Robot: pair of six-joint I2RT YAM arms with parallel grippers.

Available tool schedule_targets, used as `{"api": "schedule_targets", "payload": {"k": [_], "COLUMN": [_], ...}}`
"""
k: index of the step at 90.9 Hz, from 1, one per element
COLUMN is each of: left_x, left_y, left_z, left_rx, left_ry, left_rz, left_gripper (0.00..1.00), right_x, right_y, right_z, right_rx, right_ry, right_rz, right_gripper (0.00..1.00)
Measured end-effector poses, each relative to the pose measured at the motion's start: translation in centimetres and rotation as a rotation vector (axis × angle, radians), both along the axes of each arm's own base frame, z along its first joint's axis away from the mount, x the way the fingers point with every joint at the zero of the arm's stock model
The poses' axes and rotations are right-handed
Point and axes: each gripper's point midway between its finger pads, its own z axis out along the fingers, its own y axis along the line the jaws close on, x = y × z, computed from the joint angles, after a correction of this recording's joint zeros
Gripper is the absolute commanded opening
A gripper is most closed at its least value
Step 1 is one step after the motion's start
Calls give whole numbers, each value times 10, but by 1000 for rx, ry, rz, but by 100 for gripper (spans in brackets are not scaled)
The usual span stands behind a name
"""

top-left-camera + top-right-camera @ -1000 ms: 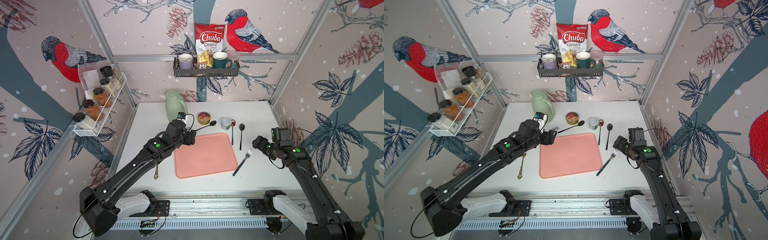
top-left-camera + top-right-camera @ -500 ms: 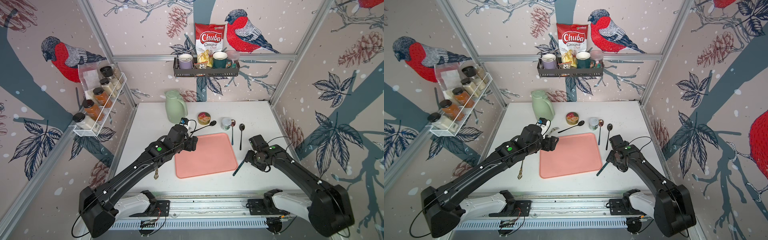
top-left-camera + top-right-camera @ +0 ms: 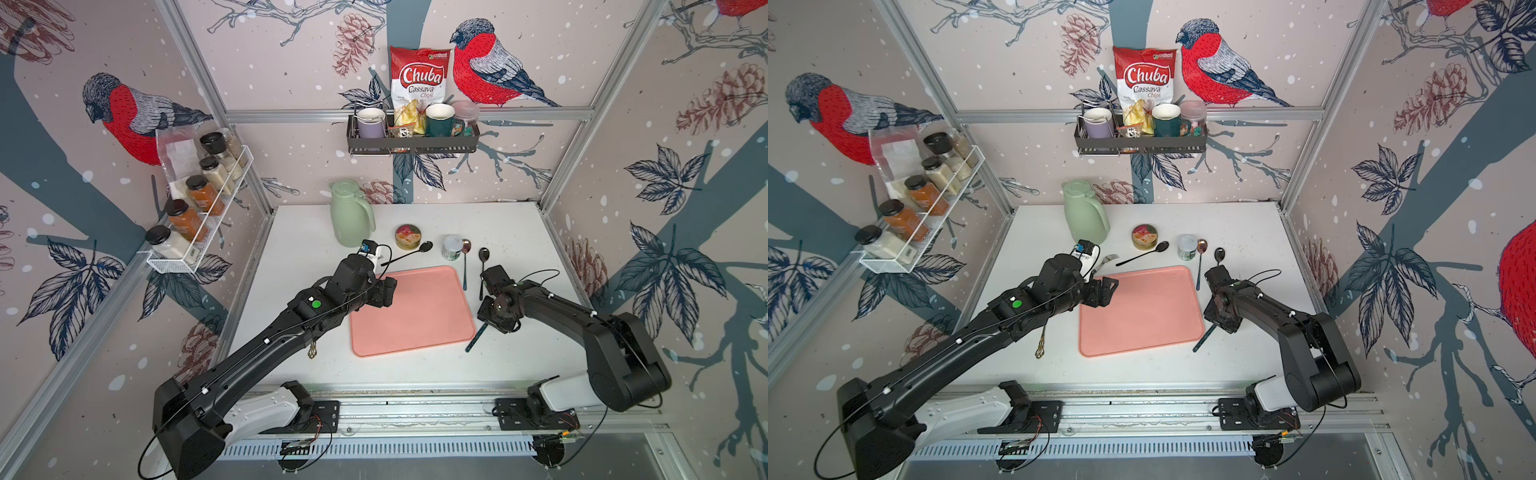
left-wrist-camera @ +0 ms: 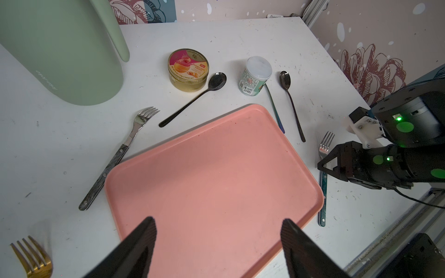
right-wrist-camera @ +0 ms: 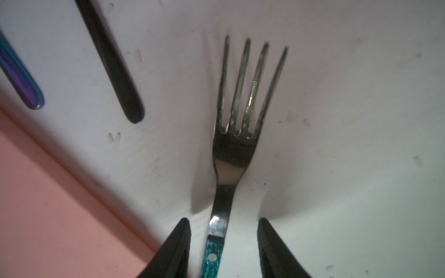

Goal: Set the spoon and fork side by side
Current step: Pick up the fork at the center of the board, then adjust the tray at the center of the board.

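A teal-handled fork (image 5: 234,149) lies on the white table just right of the pink tray (image 3: 415,316). My right gripper (image 5: 223,221) is down over the fork, open, with one finger on each side of the handle and a gap on both sides. A black spoon (image 4: 290,101) lies just beyond the fork, and next to it is a spoon with a blue-purple handle (image 3: 465,257). My left gripper (image 4: 218,220) hangs open and empty over the tray's far left part. In both top views only the fork's handle end (image 3: 473,340) (image 3: 1202,340) shows past the right wrist.
A second black spoon (image 4: 192,101) and a dark-handled fork (image 4: 120,149) lie left of the tray's far edge. A gold fork (image 3: 1041,345) lies under the left arm. A green jug (image 3: 351,216), a round tin (image 3: 408,237) and a small white jar (image 3: 452,247) stand behind.
The right arm swung in from the table's right side and came down over the teal fork, its jaws narrowing around the handle. The left gripper shifted slightly over the tray.
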Motion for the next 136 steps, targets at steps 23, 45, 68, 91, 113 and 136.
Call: {"api": "schedule_targets", "payload": {"k": [23,45,68,91,113,136], "left_x": [1,5,1,-7,-5,10], "left_y": [3,16,75,105,92,76], "left_z": [-1,-43,-102,-142,-191,-206], "left_rx": [6,47,97,142,186,168], "left_ry": [-5,99,268,354,479,489], "left_rz": [15,115,363,459,428,385], "left_gripper": [87,87,82,72,65,64], "right_x": [-1,-2,-3,-4,3,2], "right_y": [3,3,2,4,6,14], "right_z": [-5,-5,-5,-3,25,50], "right_rx": [8,3,-6,-6,19,34], "right_ry": [16,23,25,-8,-99,-150], "right_rz": [6,16,39,68,69,101], "right_gripper": [22,18,5,3,3,5]}}
